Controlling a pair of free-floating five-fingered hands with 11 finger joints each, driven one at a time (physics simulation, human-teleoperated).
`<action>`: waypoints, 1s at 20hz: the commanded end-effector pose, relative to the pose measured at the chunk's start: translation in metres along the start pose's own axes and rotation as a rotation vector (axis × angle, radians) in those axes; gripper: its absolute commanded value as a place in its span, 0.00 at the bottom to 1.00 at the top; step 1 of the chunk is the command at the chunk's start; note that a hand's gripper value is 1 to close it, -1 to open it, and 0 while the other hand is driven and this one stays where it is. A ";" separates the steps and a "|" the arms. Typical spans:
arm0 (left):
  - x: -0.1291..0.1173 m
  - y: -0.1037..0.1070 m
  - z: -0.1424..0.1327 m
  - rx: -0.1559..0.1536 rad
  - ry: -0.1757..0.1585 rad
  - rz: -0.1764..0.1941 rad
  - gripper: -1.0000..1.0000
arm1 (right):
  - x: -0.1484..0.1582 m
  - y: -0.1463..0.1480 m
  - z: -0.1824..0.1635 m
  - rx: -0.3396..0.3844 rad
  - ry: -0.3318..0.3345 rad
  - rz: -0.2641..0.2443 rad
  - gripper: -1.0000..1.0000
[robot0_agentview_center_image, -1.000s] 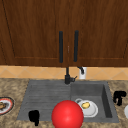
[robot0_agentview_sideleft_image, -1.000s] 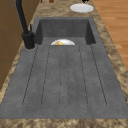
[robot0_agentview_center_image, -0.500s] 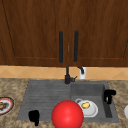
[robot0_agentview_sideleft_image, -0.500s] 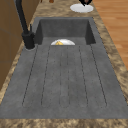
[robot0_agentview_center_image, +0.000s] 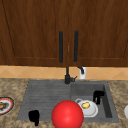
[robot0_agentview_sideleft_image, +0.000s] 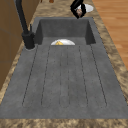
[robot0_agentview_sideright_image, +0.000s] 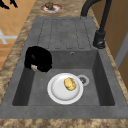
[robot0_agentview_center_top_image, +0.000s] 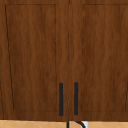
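Observation:
My right hand (robot0_agentview_center_image: 98, 95) hangs over the sink basin (robot0_agentview_center_image: 106, 100), near its right wall. Its fingers are curled round a small brown item (robot0_agentview_sideleft_image: 79, 12). In the right side view the same hand (robot0_agentview_sideright_image: 38, 59) is above the basin's front part, left of a white plate (robot0_agentview_sideright_image: 56, 91) that carries a yellow piece of food (robot0_agentview_sideright_image: 70, 84). This plate (robot0_agentview_center_image: 92, 111) lies on the basin floor beside the drain (robot0_agentview_sideright_image: 82, 80). My left hand (robot0_agentview_center_image: 33, 117) floats at the front left corner of the draining board (robot0_agentview_center_image: 45, 95), fingers relaxed. A red ball (robot0_agentview_center_image: 67, 115) shows low in the front view.
A black faucet (robot0_agentview_center_image: 67, 77) stands behind the sink. A plate with brown food (robot0_agentview_center_image: 3, 106) sits on the left counter, another white plate (robot0_agentview_sideleft_image: 88, 8) on the right counter. Closed wooden cabinet doors with two black handles (robot0_agentview_center_top_image: 61, 99) are above.
My right hand has moved left, from above the right counter to over the basin. The left hand has stayed still.

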 end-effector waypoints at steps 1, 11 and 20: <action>0.000 0.000 0.000 0.000 0.000 0.000 0.50 | 0.016 0.014 -0.039 0.005 0.001 -0.001 1.00; 0.000 0.000 0.000 0.000 0.000 0.000 0.50 | 0.004 0.064 -0.099 -0.020 -0.046 -0.042 1.00; 0.000 0.000 0.000 0.000 0.000 0.000 0.50 | -0.014 0.099 -0.169 -0.033 -0.041 -0.028 1.00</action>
